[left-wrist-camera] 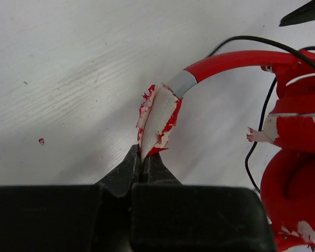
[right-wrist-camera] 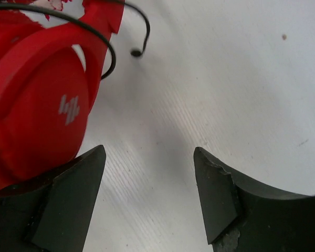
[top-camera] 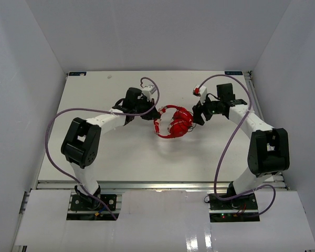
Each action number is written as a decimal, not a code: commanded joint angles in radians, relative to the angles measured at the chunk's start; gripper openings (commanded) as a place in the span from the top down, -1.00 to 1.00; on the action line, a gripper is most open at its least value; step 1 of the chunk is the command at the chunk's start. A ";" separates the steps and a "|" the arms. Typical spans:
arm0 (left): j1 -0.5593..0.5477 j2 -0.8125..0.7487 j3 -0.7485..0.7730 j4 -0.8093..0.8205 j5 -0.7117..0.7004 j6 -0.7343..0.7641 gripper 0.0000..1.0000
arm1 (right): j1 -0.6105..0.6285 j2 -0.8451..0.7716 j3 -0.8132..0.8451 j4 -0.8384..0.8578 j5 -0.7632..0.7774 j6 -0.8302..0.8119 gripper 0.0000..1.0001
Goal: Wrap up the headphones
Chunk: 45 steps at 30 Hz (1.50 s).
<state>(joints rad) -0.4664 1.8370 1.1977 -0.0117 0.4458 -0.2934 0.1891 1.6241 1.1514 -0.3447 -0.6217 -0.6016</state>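
- Purple robot cable [top-camera: 51, 137] loops off the left arm [top-camera: 83, 142], over the left side of the white table [top-camera: 121, 157].
- Left gripper [top-camera: 147, 112] reaches right toward table centre. Its jaws are pinched together on the worn tip of the headband padding [left-wrist-camera: 157, 118], where a pale core shows under flaking red skin.
- 1 small red flake [left-wrist-camera: 41, 141] lies on the table left of the pinch point.
- Headphones [top-camera: 174, 124] sit near table centre, between the 2 grippers.
- Headband [left-wrist-camera: 231, 59] arcs right from the pinched tip to the 2 earcups, which are folded close together.
- Thin black cable [left-wrist-camera: 252, 38] crosses over the headband and drops beside the earcups. Its free end [right-wrist-camera: 137, 52] hangs above the table just past the earcup in the right wrist view.
- Right gripper [right-wrist-camera: 149, 157] has its jaws wide apart, with only bare table between them.
- Red earcup [right-wrist-camera: 42, 105], bearing a pale logo, lies just beside the left finger; contact cannot be told.
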 commanded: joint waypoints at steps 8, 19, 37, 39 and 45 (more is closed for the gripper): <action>0.020 0.088 0.029 0.081 -0.133 -0.026 1.00 | -0.109 -0.129 -0.091 0.001 -0.063 0.018 -0.53; 0.020 0.170 0.092 0.024 -0.354 -0.060 1.00 | -0.130 -0.227 -0.166 -0.002 -0.098 0.016 -0.53; 0.032 -0.105 0.017 -0.110 -0.297 0.029 -0.96 | -0.132 -0.389 -0.228 -0.020 0.016 0.077 -0.80; 0.033 -0.261 -0.075 -0.086 -0.223 0.041 -0.96 | -0.134 -0.446 -0.231 0.019 0.140 0.200 -0.80; 0.035 -0.608 -0.345 0.003 0.019 -0.051 -0.96 | -0.137 -0.584 -0.255 0.089 0.384 0.414 -0.80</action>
<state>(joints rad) -0.4317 1.4179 0.9821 -0.0718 0.2664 -0.2831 0.0590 1.1300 0.9180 -0.3339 -0.4288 -0.3650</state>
